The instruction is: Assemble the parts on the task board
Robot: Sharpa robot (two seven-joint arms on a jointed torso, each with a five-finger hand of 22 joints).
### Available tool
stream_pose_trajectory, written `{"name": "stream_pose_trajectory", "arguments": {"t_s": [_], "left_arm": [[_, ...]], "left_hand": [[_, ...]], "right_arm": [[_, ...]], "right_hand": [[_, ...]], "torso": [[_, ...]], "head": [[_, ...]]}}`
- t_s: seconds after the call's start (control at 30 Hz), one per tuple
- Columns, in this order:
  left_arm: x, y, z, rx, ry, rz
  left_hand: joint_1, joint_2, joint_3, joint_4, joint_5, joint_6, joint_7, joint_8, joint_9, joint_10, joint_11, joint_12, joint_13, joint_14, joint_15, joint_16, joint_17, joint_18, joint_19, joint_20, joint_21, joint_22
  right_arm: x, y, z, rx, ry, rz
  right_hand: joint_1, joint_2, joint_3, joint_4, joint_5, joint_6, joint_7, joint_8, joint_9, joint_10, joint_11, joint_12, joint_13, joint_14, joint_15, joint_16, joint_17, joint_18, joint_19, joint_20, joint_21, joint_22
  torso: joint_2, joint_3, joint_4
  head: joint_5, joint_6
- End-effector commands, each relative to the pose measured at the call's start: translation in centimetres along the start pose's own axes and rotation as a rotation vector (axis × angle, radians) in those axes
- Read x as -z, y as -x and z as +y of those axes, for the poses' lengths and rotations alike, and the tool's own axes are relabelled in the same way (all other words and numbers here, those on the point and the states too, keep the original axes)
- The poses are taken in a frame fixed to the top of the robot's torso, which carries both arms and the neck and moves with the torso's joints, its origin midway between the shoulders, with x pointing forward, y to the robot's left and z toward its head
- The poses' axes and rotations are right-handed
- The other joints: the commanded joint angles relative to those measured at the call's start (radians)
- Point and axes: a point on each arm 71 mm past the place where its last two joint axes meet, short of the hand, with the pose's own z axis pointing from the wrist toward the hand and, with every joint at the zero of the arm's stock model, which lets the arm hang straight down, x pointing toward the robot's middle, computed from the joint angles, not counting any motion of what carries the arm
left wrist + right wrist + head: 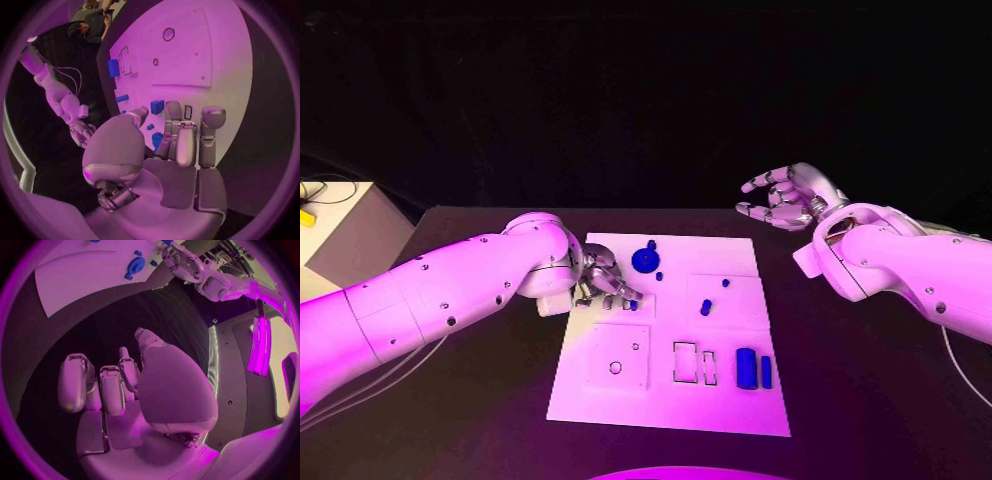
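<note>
Head view: left hand (600, 282) hovers over the task board (733, 405) left side, hold indeterminate; right hand (788, 197) raised beyond the far right corner, fingers spread, empty. Left wrist view: fingertips (174, 111) beside a blue part (157, 106). Right wrist view: round blue part (135, 265) on the board.

Black table (473, 400); pale cabinet (343, 235) beside it, perhaps with yellow object (307, 216) on top

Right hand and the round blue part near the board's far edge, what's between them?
In the head view, between the right hand and the round blue part lie bare black table and then bare white task board.
</note>
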Motion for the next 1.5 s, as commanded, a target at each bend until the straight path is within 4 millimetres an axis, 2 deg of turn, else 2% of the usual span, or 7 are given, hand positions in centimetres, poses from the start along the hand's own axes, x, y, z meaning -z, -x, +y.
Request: {"name": "stream_pose_trajectory", "arguments": {"t_s": [0.03, 0.43, 0.93, 1.1, 1.2, 1.33, 1.5], "left_arm": [[0.0, -0.1, -0.4, -0.003, -0.019, 0.016], [-0.4, -0.2, -0.5, -0.005, -0.018, 0.025], [-0.7, -0.2, -0.6, -0.005, -0.017, 0.033], [-1.0, -0.3, -0.6, -0.006, -0.016, 0.038], [-1.0, -0.3, -0.6, -0.003, -0.015, 0.034], [-1.0, -0.3, -0.6, 0.005, -0.015, 0.023], [-1.0, -0.2, -0.6, 0.014, -0.019, 0.014]], "left_hand": [[-0.003, 0.006, 0.000, -0.003, 0.000, -0.005, 0.001, -0.006, 0.001, -0.004, 0.000, 0.000, -0.001, -0.008, 0.001, -0.004, 0.000, -0.013, -0.006, 0.002, -0.006, 0.001], [0.005, 0.008, 0.003, -0.004, 0.000, -0.007, 0.001, -0.007, 0.004, -0.006, 0.001, 0.002, -0.001, -0.006, 0.002, -0.002, 0.004, -0.013, -0.006, 0.003, -0.005, 0.002], [0.016, 0.010, 0.009, -0.005, 0.001, -0.008, 0.002, -0.008, 0.007, -0.008, 0.001, 0.004, 0.000, -0.005, 0.003, 0.000, 0.009, -0.014, -0.004, 0.004, -0.001, 0.008], [0.026, 0.012, 0.013, -0.005, 0.001, -0.008, 0.002, -0.009, 0.010, -0.009, 0.001, 0.006, 0.001, -0.005, 0.003, 0.000, 0.009, -0.014, -0.004, 0.005, -0.001, 0.009], [0.029, 0.013, 0.015, -0.005, 0.001, -0.008, 0.002, -0.009, 0.011, -0.010, 0.002, 0.006, 0.001, -0.005, 0.003, 0.000, 0.008, -0.014, -0.005, 0.005, -0.001, 0.009], [0.058, 0.029, 0.037, -0.007, 0.001, -0.007, 0.002, -0.008, 0.020, -0.014, 0.001, 0.010, 0.001, -0.007, 0.003, 0.000, 0.007, -0.013, -0.009, 0.006, -0.001, 0.006], [0.093, 0.036, 0.071, -0.009, 0.001, -0.008, -0.001, -0.008, 0.029, -0.018, -0.001, 0.013, 0.001, -0.007, 0.002, 0.001, 0.008, -0.013, -0.011, 0.005, 0.001, 0.008]], "right_arm": [[0.0, -0.2, 0.1, 0.014, 0.005, 0.015], [0.0, -0.4, 0.0, 0.015, 0.003, 0.021], [-0.1, -0.5, 0.1, 0.014, 0.004, 0.026], [0.0, -0.6, 0.1, 0.014, 0.004, 0.029], [0.0, -0.6, 0.1, 0.014, 0.003, 0.029], [0.0, -0.6, 0.1, 0.014, 0.002, 0.030], [0.0, -0.6, 0.1, 0.016, 0.002, 0.028]], "right_hand": [[-0.009, -0.003, 0.006, -0.001, -0.007, -0.005, 0.002, -0.001, 0.000, -0.005, 0.003, -0.005, 0.031, 0.061, -0.004, 0.000, 0.109, 0.012, -0.006, -0.001, -0.005, 0.029], [-0.011, -0.002, 0.006, -0.001, -0.009, -0.007, 0.002, -0.001, 0.000, -0.006, 0.003, -0.006, 0.030, 0.062, -0.004, 0.000, 0.110, 0.012, -0.006, -0.001, -0.006, 0.028], [-0.011, -0.002, 0.006, -0.001, -0.009, -0.007, 0.002, -0.001, 0.000, -0.006, 0.003, -0.006, 0.030, 0.062, -0.004, 0.000, 0.110, 0.012, -0.006, -0.001, -0.006, 0.028], [-0.011, -0.002, 0.006, -0.001, -0.009, -0.007, 0.002, -0.001, 0.000, -0.006, 0.003, -0.006, 0.030, 0.062, -0.004, 0.000, 0.110, 0.012, -0.006, -0.001, -0.006, 0.028], [-0.011, -0.002, 0.006, -0.001, -0.009, -0.007, 0.002, -0.001, 0.000, -0.006, 0.003, -0.006, 0.030, 0.062, -0.004, 0.000, 0.110, 0.012, -0.006, -0.001, -0.006, 0.028], [-0.011, -0.002, 0.006, -0.001, -0.009, -0.007, 0.002, -0.001, 0.000, -0.006, 0.003, -0.006, 0.030, 0.062, -0.004, 0.000, 0.110, 0.012, -0.006, -0.001, -0.006, 0.028], [-0.012, -0.002, 0.008, -0.002, -0.011, -0.007, 0.002, 0.000, 0.001, -0.005, 0.003, -0.004, 0.031, 0.062, -0.004, 0.000, 0.110, 0.012, -0.006, -0.001, -0.008, 0.027]], "torso": [[-0.001, 0.0001, 0.0002], [0.000, 0.0004, -0.0011], [0.000, 0.0006, 0.0007], [0.001, -0.0004, -0.0012], [0.001, 0.0004, -0.0003], [0.001, 0.0002, 0.0008], [0.000, -0.0005, 0.0008]], "head": [[0.001, -0.001], [0.003, -0.004], [0.002, -0.007], [0.000, -0.009], [-0.001, -0.011], [-0.002, -0.012], [-0.003, -0.013]]}}
